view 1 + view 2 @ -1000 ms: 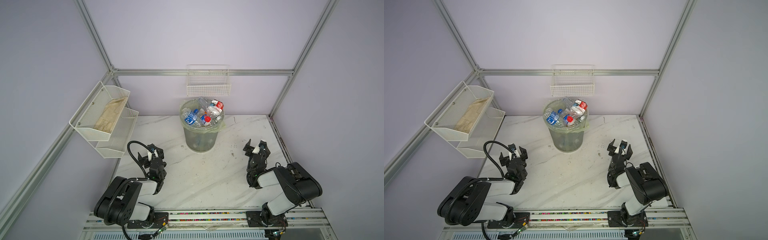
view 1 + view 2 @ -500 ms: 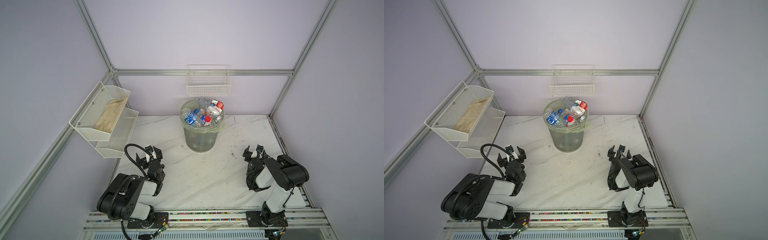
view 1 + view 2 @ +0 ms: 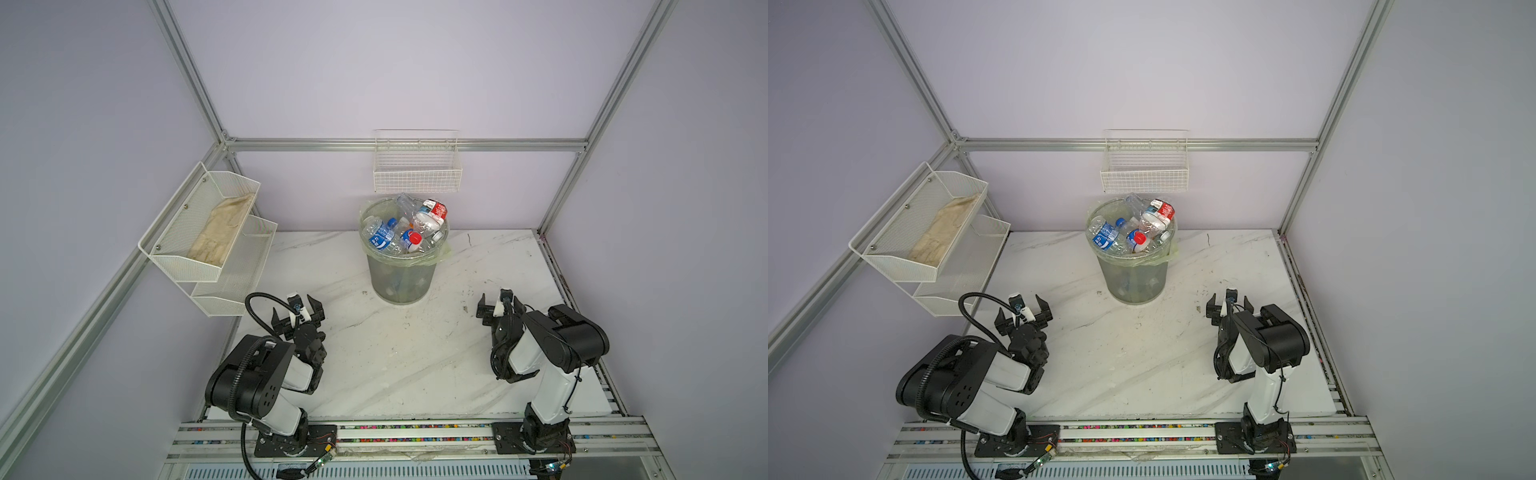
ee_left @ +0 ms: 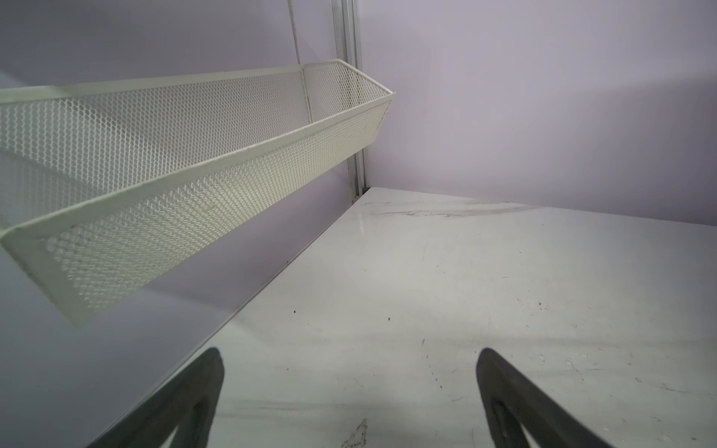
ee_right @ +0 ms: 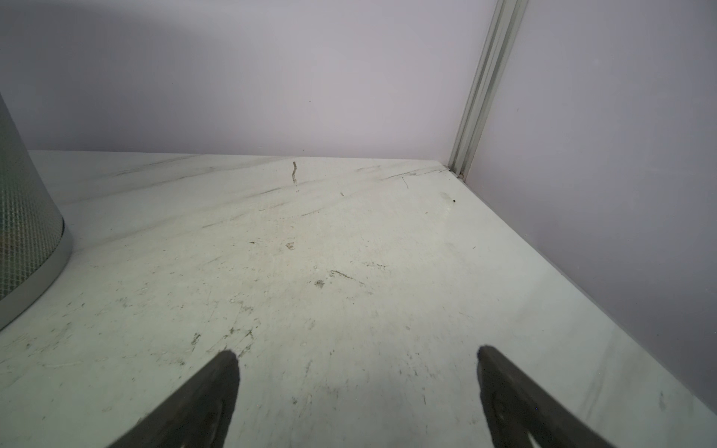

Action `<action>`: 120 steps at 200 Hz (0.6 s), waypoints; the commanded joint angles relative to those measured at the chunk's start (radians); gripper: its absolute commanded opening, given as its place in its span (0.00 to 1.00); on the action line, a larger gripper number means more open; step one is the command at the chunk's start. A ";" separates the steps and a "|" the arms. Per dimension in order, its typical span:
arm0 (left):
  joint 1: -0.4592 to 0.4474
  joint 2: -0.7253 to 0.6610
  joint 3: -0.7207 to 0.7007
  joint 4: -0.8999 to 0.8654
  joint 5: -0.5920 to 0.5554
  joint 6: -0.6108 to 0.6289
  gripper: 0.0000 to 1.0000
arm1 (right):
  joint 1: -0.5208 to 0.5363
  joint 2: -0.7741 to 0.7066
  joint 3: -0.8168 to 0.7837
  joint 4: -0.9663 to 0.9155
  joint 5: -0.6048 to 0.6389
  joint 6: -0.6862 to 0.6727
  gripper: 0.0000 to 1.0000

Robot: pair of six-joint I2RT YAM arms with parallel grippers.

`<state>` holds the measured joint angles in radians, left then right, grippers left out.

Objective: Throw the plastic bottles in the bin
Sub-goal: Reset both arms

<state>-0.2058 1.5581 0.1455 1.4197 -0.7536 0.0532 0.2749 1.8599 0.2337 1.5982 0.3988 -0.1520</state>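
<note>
Ahead of me the tall round translucent grey bin (image 3: 401,278), lined with a pale yellow-green plastic bag, stands upright at the back of the white marble tabletop (image 3: 395,357). Small clear plastic bottles (image 3: 380,237) with blue, red and white labels fill it, lying jumbled up to the rim.

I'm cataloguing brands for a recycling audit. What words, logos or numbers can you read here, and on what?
No text here can be read.
Blue-labelled bottle in the bin: white marks, too small to read.
Red-labelled bottle: white marks, too blurred to read.
</note>
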 commanded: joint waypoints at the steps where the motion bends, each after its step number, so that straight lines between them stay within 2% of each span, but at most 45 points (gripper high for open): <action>1: -0.004 0.006 -0.015 0.082 0.071 0.014 1.00 | 0.000 0.002 0.004 0.269 -0.027 -0.031 0.97; 41: -0.025 0.053 0.004 0.084 0.199 0.100 1.00 | -0.001 0.009 0.011 0.267 -0.031 -0.029 0.97; 75: -0.024 0.058 0.002 0.084 0.226 0.101 1.00 | -0.010 0.014 0.027 0.260 -0.034 -0.024 0.97; 102: 0.006 0.086 0.003 0.084 0.298 0.084 1.00 | -0.030 -0.014 0.065 0.157 -0.036 0.005 0.97; 120: 0.018 0.101 0.020 0.081 0.303 0.088 1.00 | -0.055 -0.042 0.117 0.023 -0.050 0.032 0.97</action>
<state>-0.2096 1.6382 0.1459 1.4288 -0.5045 0.1242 0.2489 1.8603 0.2874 1.5963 0.3698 -0.1471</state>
